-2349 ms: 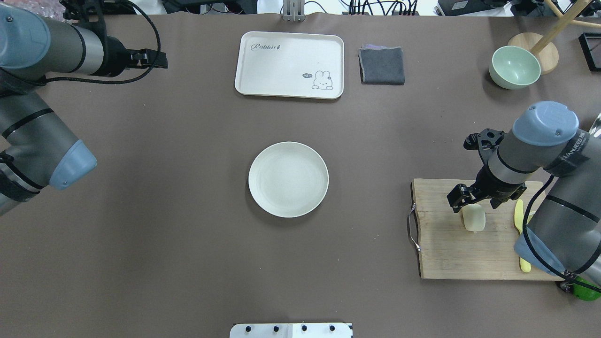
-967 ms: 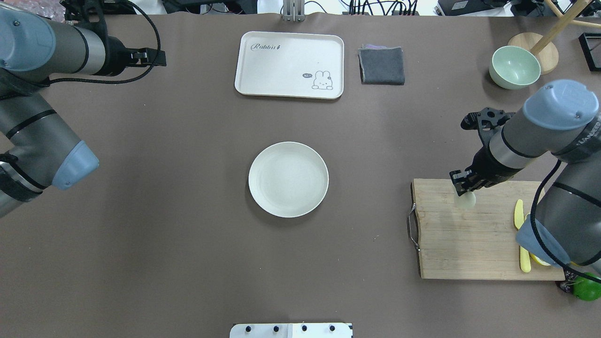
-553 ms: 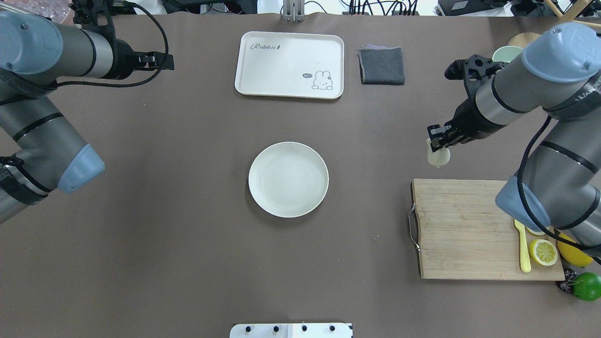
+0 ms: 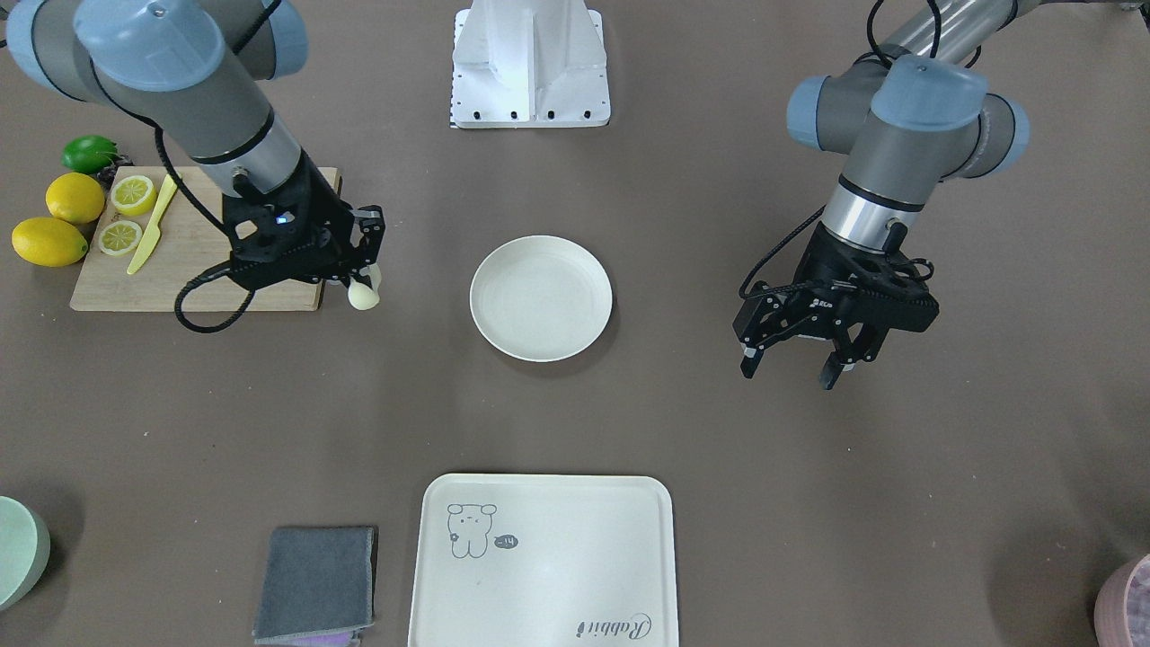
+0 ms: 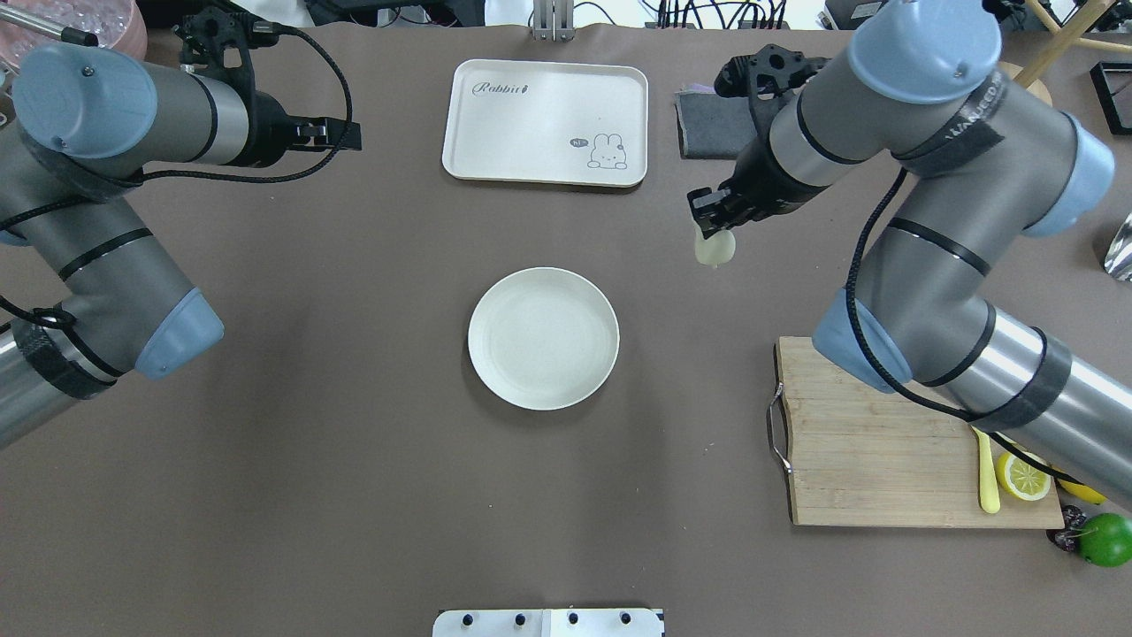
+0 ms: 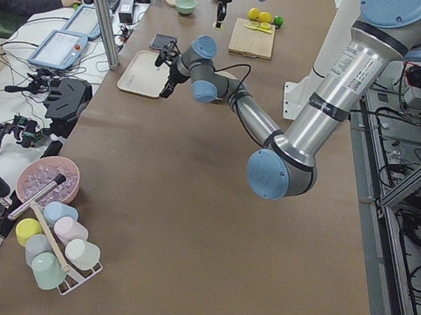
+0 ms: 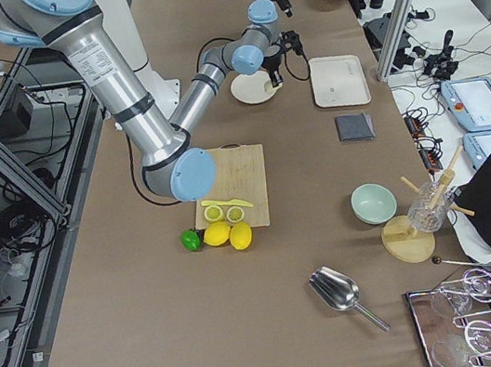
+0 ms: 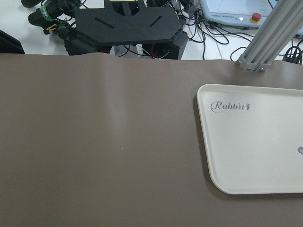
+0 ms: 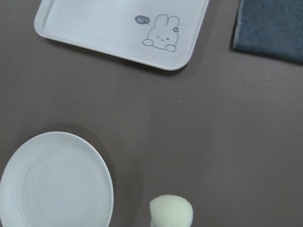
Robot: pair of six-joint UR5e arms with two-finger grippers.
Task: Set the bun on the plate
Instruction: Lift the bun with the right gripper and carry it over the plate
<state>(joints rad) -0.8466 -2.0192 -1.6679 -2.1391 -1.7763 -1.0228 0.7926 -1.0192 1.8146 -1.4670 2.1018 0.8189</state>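
Observation:
The bun [image 5: 715, 249], small and pale cream, hangs above the brown table with my right gripper [image 5: 713, 232] shut on its top. It is apart from the plate [image 5: 543, 338], to the plate's right and a little beyond it. The front view shows the same bun [image 4: 364, 295] just off the cutting board's corner, left of the plate [image 4: 541, 298]. In the right wrist view the bun [image 9: 171, 211] sits at the bottom edge, with the plate [image 9: 54, 182] at lower left. My left gripper [image 4: 789, 370] hovers open with nothing between its fingers, far from the plate on its other side.
A cream tray [image 5: 546, 122] with a rabbit drawing and a grey folded cloth [image 4: 314, 582] lie beyond the plate. The wooden cutting board [image 5: 867, 442] at right carries a yellow knife [image 5: 986, 478] and a lemon slice [image 5: 1024, 475]. A lime [image 5: 1105, 538] lies beside it.
My right gripper has lifted the bun off the cutting board and carried it left and farther from the robot, nearer the plate. The left arm has shifted slightly to the right.

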